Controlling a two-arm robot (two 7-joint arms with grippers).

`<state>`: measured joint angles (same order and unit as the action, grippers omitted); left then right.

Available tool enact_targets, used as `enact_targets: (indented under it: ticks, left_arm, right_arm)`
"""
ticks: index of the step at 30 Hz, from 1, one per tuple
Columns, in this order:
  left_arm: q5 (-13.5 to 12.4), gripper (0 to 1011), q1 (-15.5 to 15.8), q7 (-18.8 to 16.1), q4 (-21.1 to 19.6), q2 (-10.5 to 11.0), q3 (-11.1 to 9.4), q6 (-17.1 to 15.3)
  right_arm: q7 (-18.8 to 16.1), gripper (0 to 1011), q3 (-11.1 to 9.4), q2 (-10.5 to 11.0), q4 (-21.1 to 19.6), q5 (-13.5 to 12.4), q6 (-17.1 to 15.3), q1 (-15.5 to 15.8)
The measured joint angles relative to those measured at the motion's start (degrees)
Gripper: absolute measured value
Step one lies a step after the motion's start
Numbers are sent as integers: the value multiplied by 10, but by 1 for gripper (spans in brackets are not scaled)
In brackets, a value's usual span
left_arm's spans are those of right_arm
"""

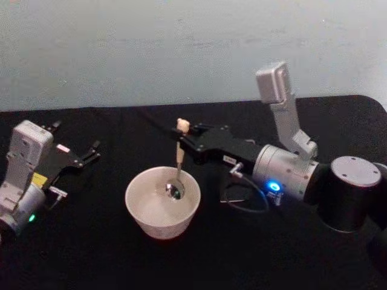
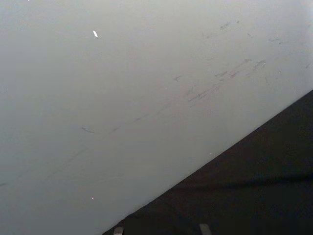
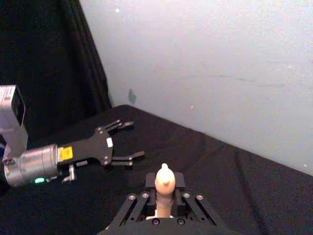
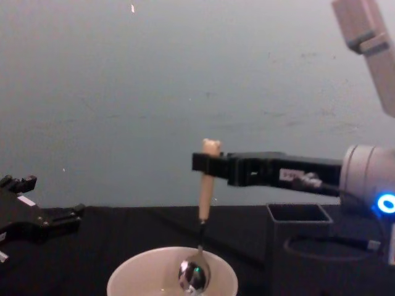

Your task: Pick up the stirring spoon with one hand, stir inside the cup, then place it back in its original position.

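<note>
Black cloth covers the surface [image 1: 84,254], matte and faintly creased, and runs back to a pale grey-blue wall [image 1: 181,48] marked with thin scuffs. A dark curtain [image 3: 44,58] hangs at one end of that wall.

Near the middle of the surface sits the cup [image 1: 158,225], wide, round and cream-white, with a thin rim and smooth sides that taper toward the base. The spoon [image 1: 179,158] stands almost upright in it. Its small shiny metal bowl is down inside the cup, and a thin dark neck rises to a pale beige handle topped by a tiny bear head.

The right gripper [image 1: 184,140], flat and black, reaches in from the right and is closed on the upper handle just under the bear head. The left gripper [image 1: 75,138] rests at the left, well apart from the cup, its fingers spread and holding nothing.

A dark grey box [image 4: 299,237] with a square mouth stands to the right of the cup, below the right arm.
</note>
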<state>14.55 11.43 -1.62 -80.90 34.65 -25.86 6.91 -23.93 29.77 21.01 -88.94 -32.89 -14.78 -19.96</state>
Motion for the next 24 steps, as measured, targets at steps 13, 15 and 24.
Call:
enact_targets:
  ticks: [13,15,24]
  left_arm:
    - [0,1001,0,0,0,0,0,0]
    - [0,1002,0,0,0,0,0,0]
    - [0,1001,0,0,0,0,0,0]
  right_arm:
    - [45,214,-50,17,-52,-72,-33,21]
    - [52,213,-59,20,-59,-84,-36,23]
    - [67,214,-95,39,-80,-127,-38,32]
